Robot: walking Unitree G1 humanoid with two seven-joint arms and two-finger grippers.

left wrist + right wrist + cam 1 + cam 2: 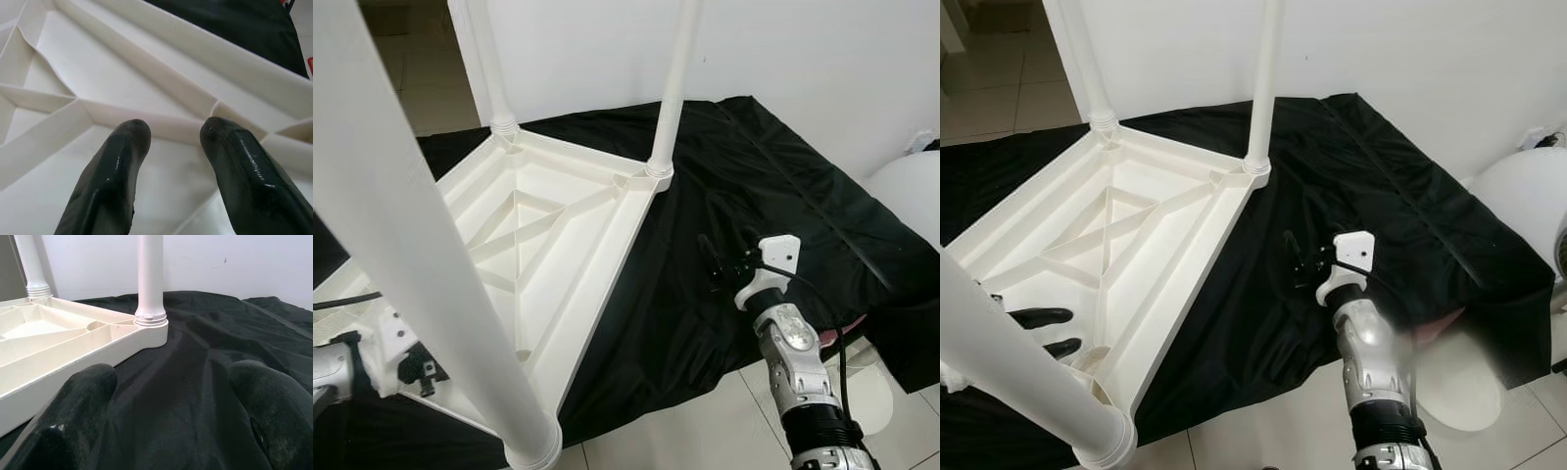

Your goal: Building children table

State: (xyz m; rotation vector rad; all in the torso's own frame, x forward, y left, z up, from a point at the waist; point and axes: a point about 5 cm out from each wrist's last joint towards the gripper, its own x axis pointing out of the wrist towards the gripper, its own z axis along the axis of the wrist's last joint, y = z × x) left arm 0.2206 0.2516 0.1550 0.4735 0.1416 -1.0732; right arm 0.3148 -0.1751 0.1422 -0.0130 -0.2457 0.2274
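Table leg (421, 294) beside left gripper (1053, 333)

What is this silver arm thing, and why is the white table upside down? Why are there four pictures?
It is a robot that helps build a children's table. The two wide pictures come from cameras in its head, like eyes. The other two come from cameras on its wrists, looking along its black fingers. The white table lies upside down on a black cloth spread over a work table, with its legs pointing up. The right gripper, on the silver arm, hovers open above the cloth and holds nothing. The left gripper is open too, reaching over the ribs on the table's underside. Neither one is holding anything.
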